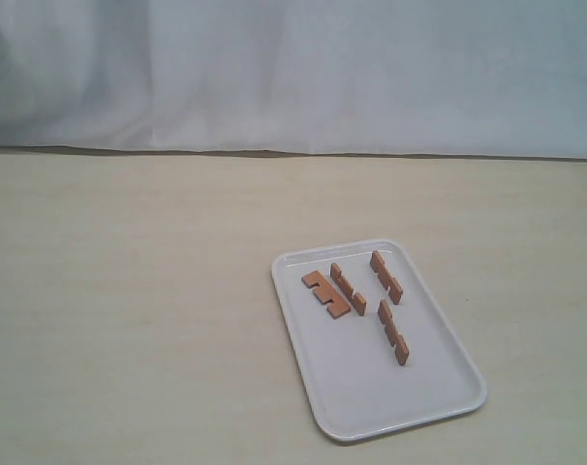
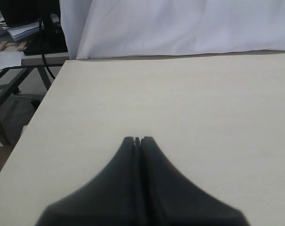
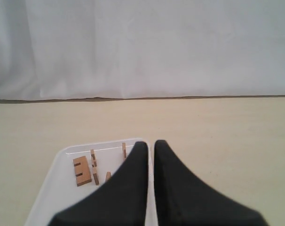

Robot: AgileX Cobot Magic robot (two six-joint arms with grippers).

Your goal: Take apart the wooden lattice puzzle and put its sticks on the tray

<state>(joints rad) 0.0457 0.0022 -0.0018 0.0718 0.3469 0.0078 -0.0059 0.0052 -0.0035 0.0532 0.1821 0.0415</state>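
Note:
No assembled lattice puzzle is in view; its four reddish-brown sticks lie apart on the white tray (image 1: 371,407). One stick (image 1: 325,293) lies flat with its notches showing. Beside it a second stick (image 1: 348,289) stands on edge, a third (image 1: 386,276) is near the far rim, and a fourth (image 1: 393,331) is at mid-tray. Neither gripper appears in the exterior view. My left gripper (image 2: 138,139) is shut and empty over bare table. My right gripper (image 3: 151,143) hovers over the tray's right rim (image 3: 53,188), jaws nearly together with only a thin gap, holding nothing.
A pale wooden table (image 1: 129,320) carries the tray, with a white cloth backdrop (image 1: 293,68) behind it. The left wrist view shows the table's left edge (image 2: 36,117) and a cluttered desk (image 2: 20,37) beyond it.

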